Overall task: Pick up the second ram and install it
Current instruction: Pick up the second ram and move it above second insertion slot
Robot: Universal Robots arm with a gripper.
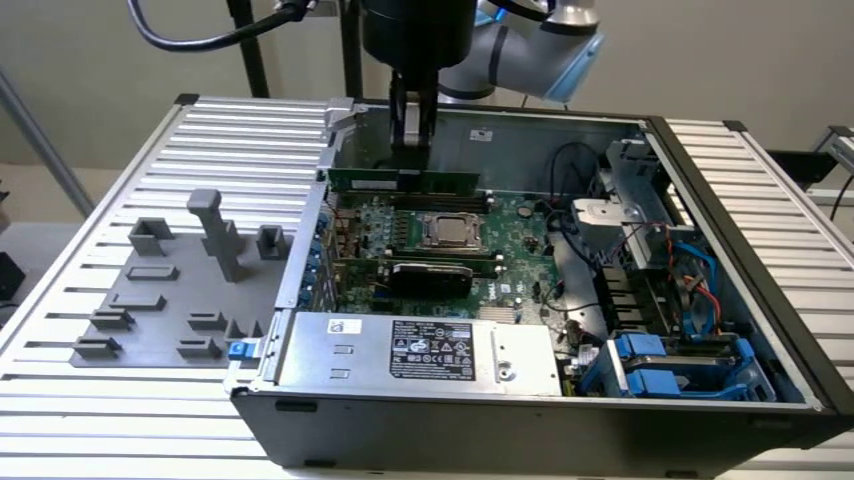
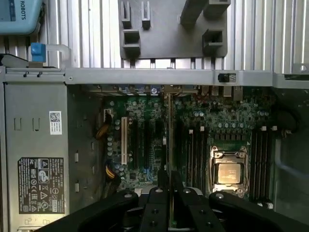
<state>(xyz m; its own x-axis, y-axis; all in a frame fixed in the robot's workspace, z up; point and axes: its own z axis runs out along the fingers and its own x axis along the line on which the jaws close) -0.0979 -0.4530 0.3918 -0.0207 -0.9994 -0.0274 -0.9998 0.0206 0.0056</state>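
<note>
The gripper [image 1: 410, 150] pinches the ram [image 1: 403, 181] by its upper edge, level above the motherboard [image 1: 514, 255], at eleven o'clock from the CPU [image 1: 454, 231] in the exterior view.

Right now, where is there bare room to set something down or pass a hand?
Free: slatted table beyond the grey fixture plate, and its slats at the exterior view's right of the computer case. Crowded: inside the case, where the gripper holds the second ram at the motherboard.
</note>
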